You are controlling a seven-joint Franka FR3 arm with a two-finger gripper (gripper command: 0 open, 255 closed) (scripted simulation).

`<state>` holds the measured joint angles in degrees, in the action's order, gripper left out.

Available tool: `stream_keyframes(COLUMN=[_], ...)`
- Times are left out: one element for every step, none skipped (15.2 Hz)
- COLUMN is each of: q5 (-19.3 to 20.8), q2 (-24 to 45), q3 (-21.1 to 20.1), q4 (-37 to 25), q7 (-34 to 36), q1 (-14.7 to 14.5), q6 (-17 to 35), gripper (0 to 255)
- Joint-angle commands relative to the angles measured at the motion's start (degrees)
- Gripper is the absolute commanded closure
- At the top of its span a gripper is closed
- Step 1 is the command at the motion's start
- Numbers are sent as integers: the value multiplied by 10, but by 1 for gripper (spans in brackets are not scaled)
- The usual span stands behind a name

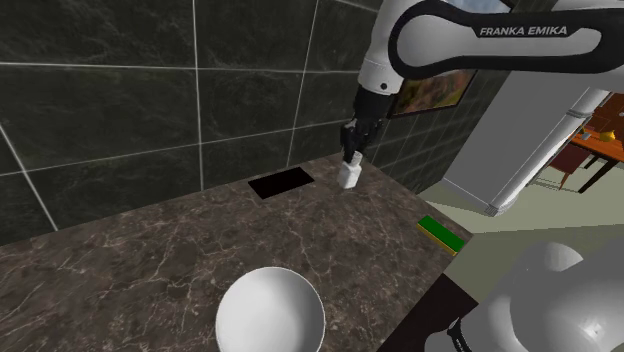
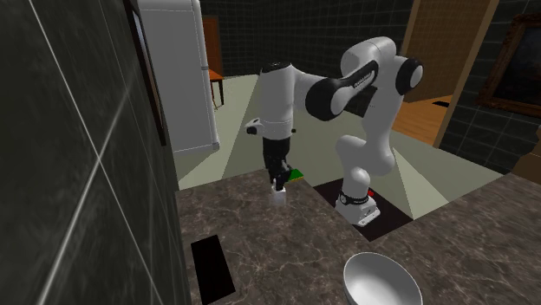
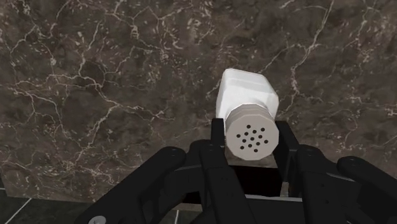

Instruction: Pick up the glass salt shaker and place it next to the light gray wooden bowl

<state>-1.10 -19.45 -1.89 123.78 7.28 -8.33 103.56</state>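
Observation:
A white shaker (image 1: pixel 348 178) (image 2: pixel 277 197) (image 3: pixel 248 95) with a perforated grey cap stands upright between my black fingers. My gripper (image 1: pixel 351 160) (image 2: pixel 277 182) (image 3: pixel 251 132) is shut on its cap, near the counter's far end by the dark tiled wall. I cannot tell whether its base touches the dark marble counter (image 1: pixel 150 250). The light grey bowl (image 1: pixel 270 312) (image 2: pixel 380 282) sits empty at the counter's near part in the shoulder view, well apart from the shaker.
A black rectangular patch (image 1: pixel 280 184) (image 2: pixel 212 269) lies in the counter beside the wall, close to the shaker. A green item (image 1: pixel 441 233) (image 2: pixel 296 174) sits at the counter's edge. The arm's base (image 2: pixel 356 201) stands at the counter's side.

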Motion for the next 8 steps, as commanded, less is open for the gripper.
stream_keyframes(q5=[-6,-9,-12,-15,-17,-19,-21,-22], q2=[6,10,15,20,26,33,40,48], q3=[-19,-28,-38,-47,-56,-66,-75,-84], q4=[-4,-8,-13,-19,-25,-32,-39,-47], q7=[28,42,55,69,83,97,111,125], q1=[-11,-16,-22,-27,-32,-38,-43,-48], q6=[3,3,3,3,4,4,4,4], gripper=[255,255,255,255,255,255,255,255])
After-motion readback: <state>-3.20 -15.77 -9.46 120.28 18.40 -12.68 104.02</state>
